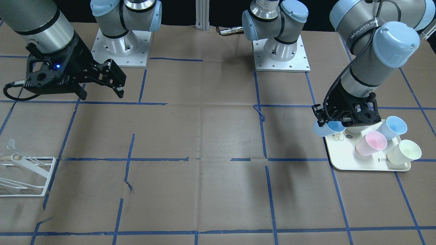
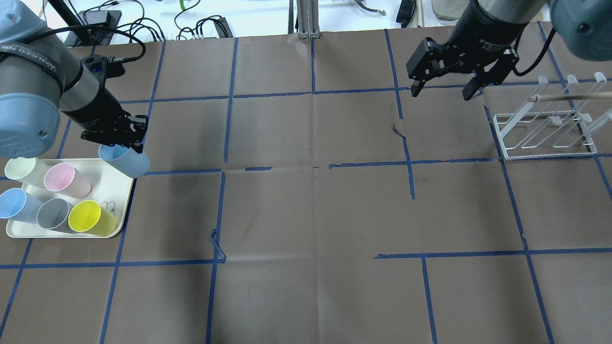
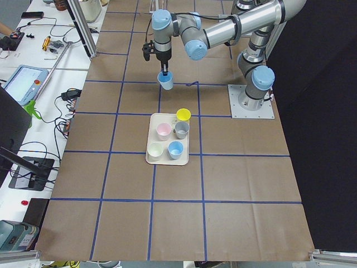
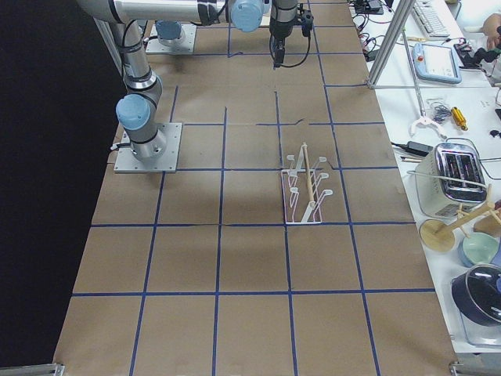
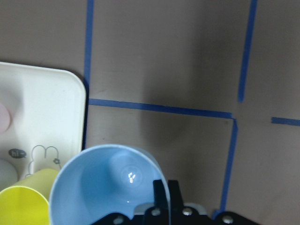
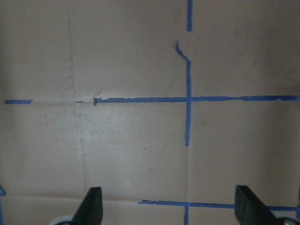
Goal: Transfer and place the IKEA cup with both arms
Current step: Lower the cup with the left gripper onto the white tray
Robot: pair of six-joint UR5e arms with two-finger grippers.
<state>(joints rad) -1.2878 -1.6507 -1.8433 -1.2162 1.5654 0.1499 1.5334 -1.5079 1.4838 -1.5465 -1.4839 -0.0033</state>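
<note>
My left gripper (image 2: pixel 125 145) is shut on the rim of the light-blue IKEA cup (image 2: pixel 125 161) and holds it in the air, tilted, over the tray's far corner. The cup also shows in the front view (image 1: pixel 327 129), the left side view (image 3: pixel 165 81) and the left wrist view (image 5: pixel 105 183), where one finger sits inside its rim. The cup's light-blue twin (image 2: pixel 16 205) stands on the tray. My right gripper (image 2: pixel 442 90) is open and empty, high above the table near the rack; in the right wrist view (image 6: pixel 169 206) only bare table lies between its fingers.
The cream tray (image 2: pixel 119 193) at my left holds pale-green (image 2: pixel 21 169), pink (image 2: pixel 64 179), grey (image 2: pixel 52 215) and yellow (image 2: pixel 88 219) cups. A white wire rack (image 2: pixel 545 129) stands at my right. Brown paper with blue tape lines covers the table.
</note>
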